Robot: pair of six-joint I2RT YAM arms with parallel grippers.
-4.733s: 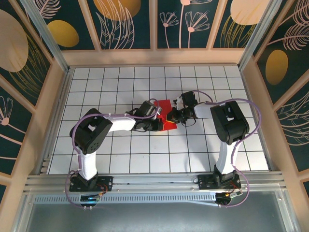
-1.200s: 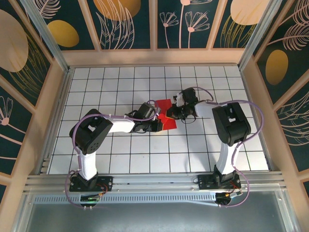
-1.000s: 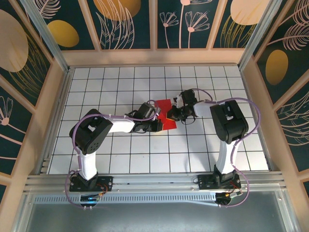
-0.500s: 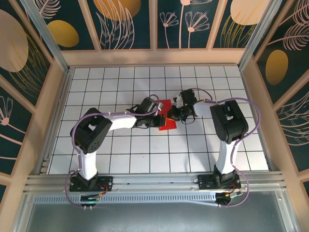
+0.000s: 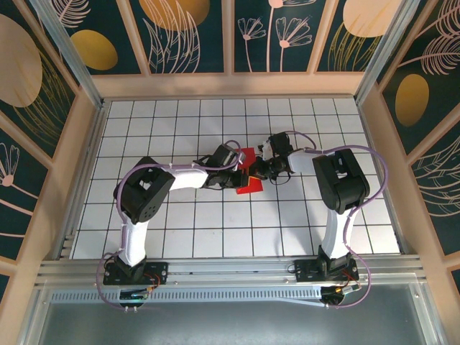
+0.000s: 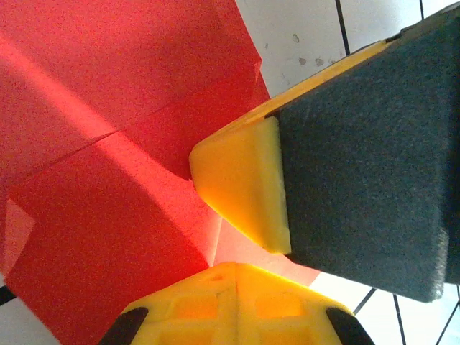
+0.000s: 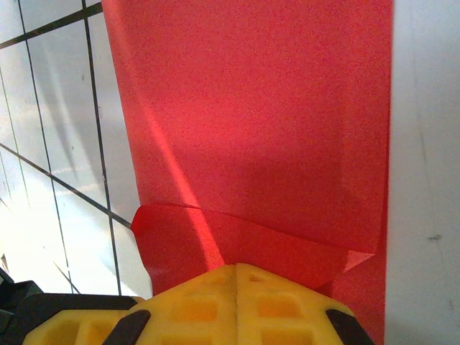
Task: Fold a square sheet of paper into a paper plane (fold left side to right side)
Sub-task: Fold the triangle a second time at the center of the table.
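**A:** What's moved?

**B:** The left arm (image 5: 188, 175). A second ago its wrist sat at the near-left corner of the paper (image 5: 249, 189). It has since swung away from that corner and in over the sheet. The right arm (image 5: 338, 176) has barely shifted.

**A:** And the paper itself?

**B:** It's still mid-tabletop (image 5: 180, 129), between the two wrists. Less red shows from above than before. The left wrist covers part of it, and I'd judge the left side has also been folded over.

**A:** Are the left jaws holding it?

**B:** It doesn't look that way. In the left wrist view they're shut together, with no gap, and they rest on top of the paper. There are crease lines across the sheet there too.

**A:** What about the right jaws?

**B:** I can't tell. The right wrist view shows the sheet lying mostly flat ahead, with a small curled lip next to the fingers. Both fingers show, shut against each other.

**A:** So where does that leave the fold?

**B:** It's already over and being pressed down, I'd say. A flap already lies across the right half. The left side has already been brought over. The sheet could slide while the jaws press on it.
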